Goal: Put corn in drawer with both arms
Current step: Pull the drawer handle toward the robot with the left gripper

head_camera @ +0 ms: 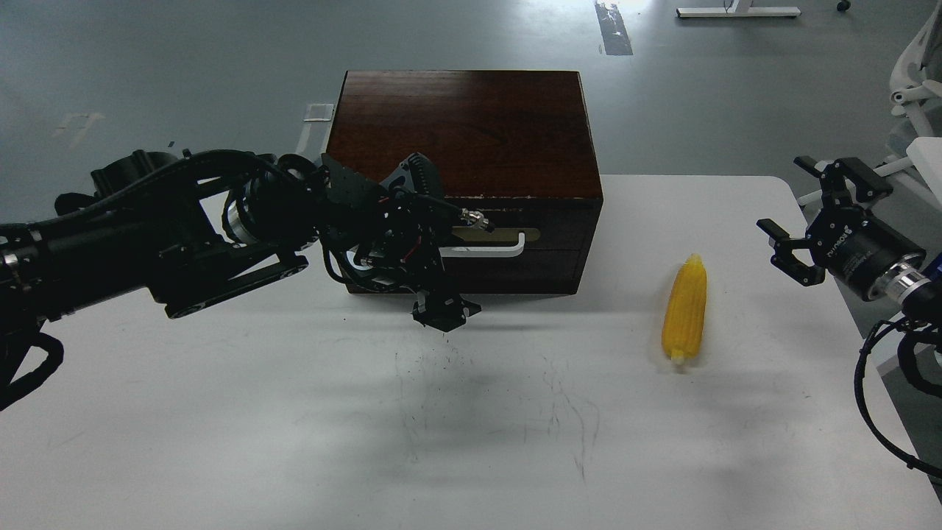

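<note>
The corn [684,309] lies on the white table [294,442], right of the cabinet, with its tapered end pointing away from me. The drawer [559,246] is slightly open in the dark brown cabinet [471,125], and its white bar handle [497,249] shows on a brass plate. My left gripper [430,239] is in front of the drawer at the handle's left end. It looks open, with its fingers pointing down. My right gripper [795,217] is open and empty, hovering just right of the corn.
The table's right edge runs under my right arm. A white chair [912,81] stands beyond it at the far right. Loose black cables [876,397] hang from my right wrist. Grey floor lies behind the cabinet.
</note>
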Robot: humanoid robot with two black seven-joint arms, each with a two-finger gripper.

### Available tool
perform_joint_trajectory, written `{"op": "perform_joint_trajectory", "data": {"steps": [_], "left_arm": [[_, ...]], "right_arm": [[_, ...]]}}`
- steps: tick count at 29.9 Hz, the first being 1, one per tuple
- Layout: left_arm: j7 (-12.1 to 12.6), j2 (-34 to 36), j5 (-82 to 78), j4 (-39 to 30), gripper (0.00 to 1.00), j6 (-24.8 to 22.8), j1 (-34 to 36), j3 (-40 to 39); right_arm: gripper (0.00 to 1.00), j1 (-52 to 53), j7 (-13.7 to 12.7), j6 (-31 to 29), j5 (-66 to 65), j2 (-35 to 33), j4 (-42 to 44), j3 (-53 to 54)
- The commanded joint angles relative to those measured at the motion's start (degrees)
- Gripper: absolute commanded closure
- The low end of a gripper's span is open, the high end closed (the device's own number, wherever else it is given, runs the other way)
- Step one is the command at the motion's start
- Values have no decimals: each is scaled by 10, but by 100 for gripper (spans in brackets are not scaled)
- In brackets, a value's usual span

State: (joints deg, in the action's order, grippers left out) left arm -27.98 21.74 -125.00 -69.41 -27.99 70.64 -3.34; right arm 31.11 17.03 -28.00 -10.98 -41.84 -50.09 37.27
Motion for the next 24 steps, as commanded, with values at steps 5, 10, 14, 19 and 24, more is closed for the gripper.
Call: {"op": "perform_joint_trajectory", "data": {"steps": [5,10,14,19,24], "left_arm": [[0,9,0,-34,1,0,1,7],[0,32,6,-61,1,0,6,33],[0,44,9,-80,1,0,5,32],[0,61,9,-114,1,0,5,33],[0,68,8,-148,1,0,7,33]], "right_arm": [[0,0,0,0,0,0,0,0],[0,0,0,0,1,0,0,1],[0,0,0,0,1,-3,0,1],[0,0,0,0,1,-3,0,1],[0,0,0,0,1,-3,0,1]]}}
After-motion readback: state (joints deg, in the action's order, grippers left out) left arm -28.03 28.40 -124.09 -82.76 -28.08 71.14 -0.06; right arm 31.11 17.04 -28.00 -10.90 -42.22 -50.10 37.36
